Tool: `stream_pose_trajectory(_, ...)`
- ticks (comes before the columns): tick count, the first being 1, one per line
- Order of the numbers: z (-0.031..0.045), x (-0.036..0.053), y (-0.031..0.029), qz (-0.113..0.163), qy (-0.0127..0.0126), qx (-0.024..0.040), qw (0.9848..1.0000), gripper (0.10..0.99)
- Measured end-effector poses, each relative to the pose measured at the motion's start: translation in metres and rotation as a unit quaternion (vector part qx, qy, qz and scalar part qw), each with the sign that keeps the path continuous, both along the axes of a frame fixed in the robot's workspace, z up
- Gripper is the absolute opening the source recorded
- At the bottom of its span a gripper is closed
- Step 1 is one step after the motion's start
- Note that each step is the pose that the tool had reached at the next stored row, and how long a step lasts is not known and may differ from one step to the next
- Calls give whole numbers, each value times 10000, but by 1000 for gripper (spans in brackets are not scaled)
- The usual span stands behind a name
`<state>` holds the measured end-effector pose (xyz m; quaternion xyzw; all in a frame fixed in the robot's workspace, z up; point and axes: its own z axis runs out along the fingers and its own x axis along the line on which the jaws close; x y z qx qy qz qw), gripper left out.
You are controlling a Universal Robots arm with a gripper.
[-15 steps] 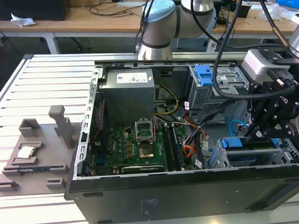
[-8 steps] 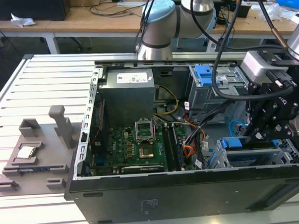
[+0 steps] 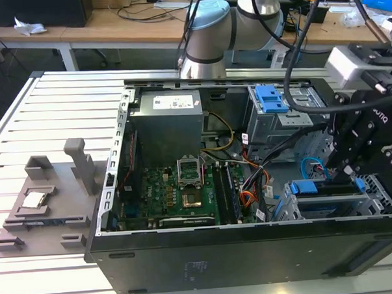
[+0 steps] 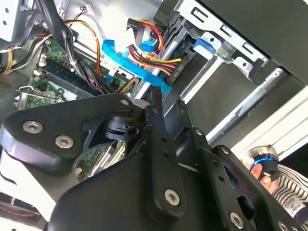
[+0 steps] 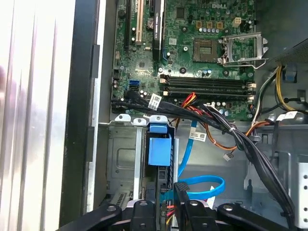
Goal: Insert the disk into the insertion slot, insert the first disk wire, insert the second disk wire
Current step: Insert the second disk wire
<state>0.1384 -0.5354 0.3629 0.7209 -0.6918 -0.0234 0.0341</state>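
In the exterior view one arm (image 3: 207, 36) reaches over one open black computer case (image 3: 239, 249) lying on a white slatted table (image 3: 58, 114). Behind stand wooden desks (image 3: 125, 23) with loose gear. On the table at the exterior view's left lies one grey fixture (image 3: 42, 206). Inside the case are one green motherboard (image 3: 178, 193), one grey power supply (image 3: 166, 125) and two drive cages: a taller one with a blue latch (image 3: 270, 98), and the low slot (image 3: 341, 202) at the exterior view's right. The disk (image 3: 328, 188) sits in that slot, its blue carrier showing, its long axis running along the case's front edge. The gripper (image 3: 343, 170) hangs just above the disk's end, beside a blue wire (image 3: 309, 167).

In the second wrist view the fingers (image 4: 156, 115) are part open and empty, short of the flat blue wire (image 4: 130, 65). One bundle of red, yellow and black wires (image 4: 149, 48) runs beside it to the metal cage (image 4: 226, 45).

In the first wrist view the gripper (image 5: 171, 202) points at the disk's blue carrier tab (image 5: 159, 147), with the blue wire (image 5: 202, 185) looped beside it and the motherboard (image 5: 192, 53) beyond.
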Motion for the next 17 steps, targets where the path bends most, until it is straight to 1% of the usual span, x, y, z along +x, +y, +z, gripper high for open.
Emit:
stream_pose_trajectory(4, 153, 0, 5, 0, 0, 0, 10000, 298)
stream_pose_trajectory(5, 184, 0, 15, 0, 0, 0, 10000, 282)
stream_pose_trajectory(6, 202, 0, 21, 0, 0, 0, 10000, 216)
stream_pose_trajectory(7, 244, 0, 30, 0, 0, 0, 10000, 216)
stream_pose_trajectory(8, 302, 0, 34, 0, 0, 0, 10000, 106)
stream_pose_trajectory(9, 343, 0, 34, 0, 0, 0, 10000, 106)
stream_pose_trajectory(10, 355, 0, 34, 0, 0, 1, 10000, 106)
stream_pose_trajectory(17, 357, 0, 34, 0, 0, 1, 10000, 106)
